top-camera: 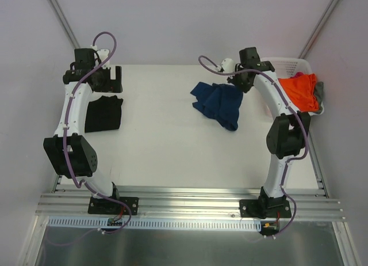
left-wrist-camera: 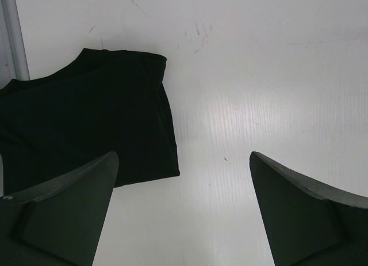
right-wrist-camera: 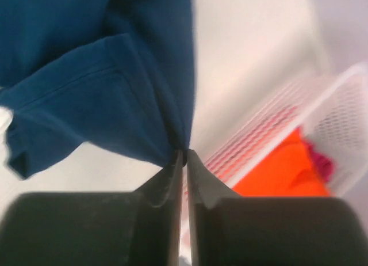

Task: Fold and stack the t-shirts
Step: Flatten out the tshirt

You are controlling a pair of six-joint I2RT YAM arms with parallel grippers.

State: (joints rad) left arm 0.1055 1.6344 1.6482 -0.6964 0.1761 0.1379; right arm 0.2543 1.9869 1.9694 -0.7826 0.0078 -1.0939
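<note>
Left jaws: spread wide apart, nothing between them, held above bare tabletop; in the left wrist view the black t-shirt's edge lies just beside the left-hand finger
Right jaws: pressed together at the far right of the tabletop, beside the basket; an edge of the navy t-shirt is pinched at their tips
Navy t-shirt: bunched in a rumpled heap right of centre, towards the far side of the tabletop, one end drawn up to the right jaws; in the right wrist view the cloth hangs in folds from the pinch point, seam lines showing; no print visible from here
Black t-shirt: flat on the left side of the tabletop, a neat dark rectangle, partly hidden under the left arm in the top view; the wrist view shows its straight folded edge and a squared corner
Orange t-shirt: crumpled inside the white basket
Grey t-shirt: a sliver at the basket's right side, beside the orange
Pink cloth: a small bit behind the orange in the right wrist view, blurred
Basket position: far right corner, well apart from the black t-shirt
Right arm: arcs up from its base to the jaws, passing just beside the basket
</note>
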